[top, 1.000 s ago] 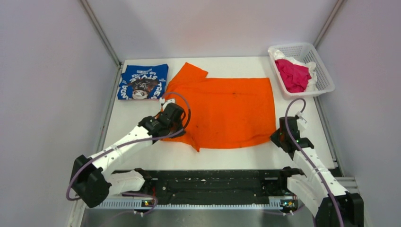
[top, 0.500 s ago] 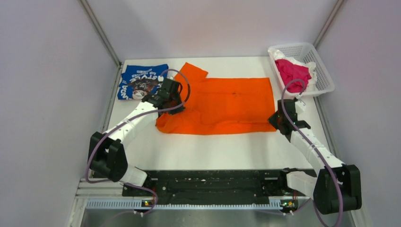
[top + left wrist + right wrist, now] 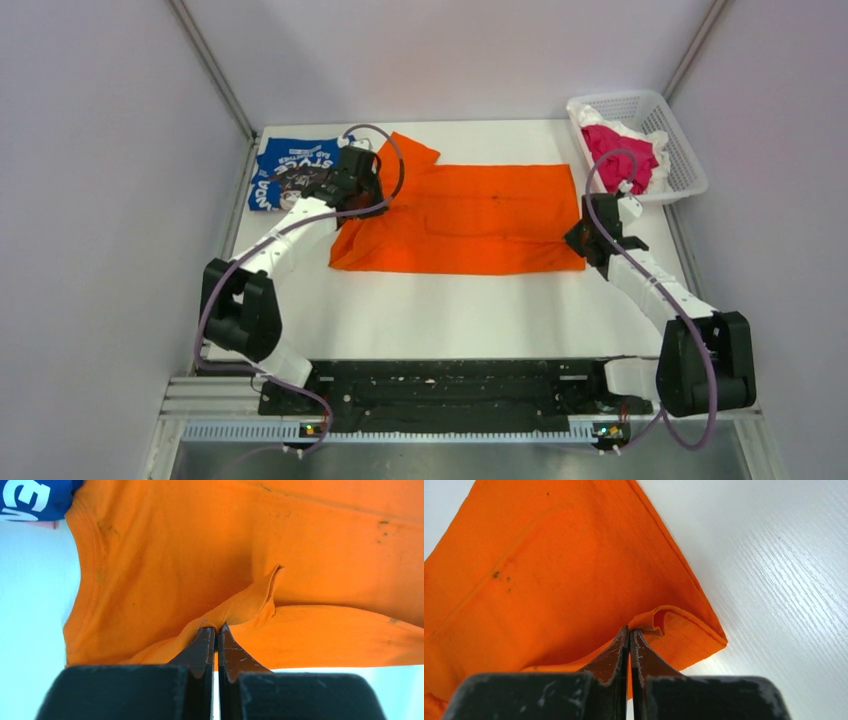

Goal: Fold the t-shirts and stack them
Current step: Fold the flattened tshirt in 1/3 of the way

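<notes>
The orange t-shirt (image 3: 470,220) lies across the middle of the white table, its near part being folded up over its middle. My left gripper (image 3: 352,192) is shut on a pinch of its cloth (image 3: 235,611) at the left end, over the shirt. My right gripper (image 3: 588,238) is shut on the folded hem corner (image 3: 669,622) at the right end. The blue t-shirt (image 3: 296,172) with white lettering and a dark graphic lies folded at the far left, just behind my left gripper; a corner of it shows in the left wrist view (image 3: 30,497).
A white mesh basket (image 3: 645,112) holding pink and white cloth stands at the far right corner. Grey walls close the table on the left, right and back. The black rail with the arm bases (image 3: 450,390) runs along the near edge.
Both grippers have carried the near edge of the orange shirt away from me, folding it over the middle. The shirt now shows as a narrower strip. Both arms are stretched farther out.
</notes>
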`<state>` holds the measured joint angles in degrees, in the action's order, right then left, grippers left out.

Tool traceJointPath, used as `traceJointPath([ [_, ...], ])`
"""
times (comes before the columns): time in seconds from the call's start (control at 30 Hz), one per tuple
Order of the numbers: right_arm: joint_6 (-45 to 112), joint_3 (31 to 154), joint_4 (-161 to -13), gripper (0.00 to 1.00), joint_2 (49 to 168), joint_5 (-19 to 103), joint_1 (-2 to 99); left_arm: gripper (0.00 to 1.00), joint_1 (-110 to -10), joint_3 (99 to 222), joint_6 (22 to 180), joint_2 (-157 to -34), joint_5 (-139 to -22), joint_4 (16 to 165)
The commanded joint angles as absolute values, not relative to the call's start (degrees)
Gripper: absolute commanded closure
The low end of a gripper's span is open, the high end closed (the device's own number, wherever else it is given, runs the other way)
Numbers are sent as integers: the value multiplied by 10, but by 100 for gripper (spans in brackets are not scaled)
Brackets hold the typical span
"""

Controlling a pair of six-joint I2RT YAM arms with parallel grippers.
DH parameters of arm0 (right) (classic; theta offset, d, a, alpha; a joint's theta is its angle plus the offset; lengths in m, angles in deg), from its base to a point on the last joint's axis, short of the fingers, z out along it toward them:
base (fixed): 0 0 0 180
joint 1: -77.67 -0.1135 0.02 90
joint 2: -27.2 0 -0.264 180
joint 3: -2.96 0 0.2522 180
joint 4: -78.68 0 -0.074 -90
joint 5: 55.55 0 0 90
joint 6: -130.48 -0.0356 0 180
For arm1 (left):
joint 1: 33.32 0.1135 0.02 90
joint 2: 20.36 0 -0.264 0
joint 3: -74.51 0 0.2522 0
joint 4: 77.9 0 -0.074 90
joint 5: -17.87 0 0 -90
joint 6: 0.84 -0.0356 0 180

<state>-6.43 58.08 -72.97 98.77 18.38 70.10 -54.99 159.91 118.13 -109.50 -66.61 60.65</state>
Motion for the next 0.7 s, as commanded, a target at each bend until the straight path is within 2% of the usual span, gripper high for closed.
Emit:
traceJointPath([
  [0.0, -44, 603, -778, 100, 1002, 164, 706, 100, -532, 1635, 1137, -1130, -671, 644],
  [0.3, -16, 624, -821, 100, 1074, 144, 706, 100, -505, 1688, 1116, -1215, -686, 650],
  [0.4, -18, 637, -827, 96, 1101, 129, 706, 99, -498, 1711, 1101, -1245, -684, 659],
  [0.57, -17, 670, -826, 93, 1137, 119, 707, 87, -493, 1778, 1038, -1331, -718, 652],
  [0.6, -17, 676, -822, 88, 1140, 119, 707, 82, -493, 1802, 1029, -1351, -712, 634],
  [0.67, -16, 686, -808, 70, 1142, 117, 706, 67, -491, 1860, 1018, -1387, -702, 576],
])
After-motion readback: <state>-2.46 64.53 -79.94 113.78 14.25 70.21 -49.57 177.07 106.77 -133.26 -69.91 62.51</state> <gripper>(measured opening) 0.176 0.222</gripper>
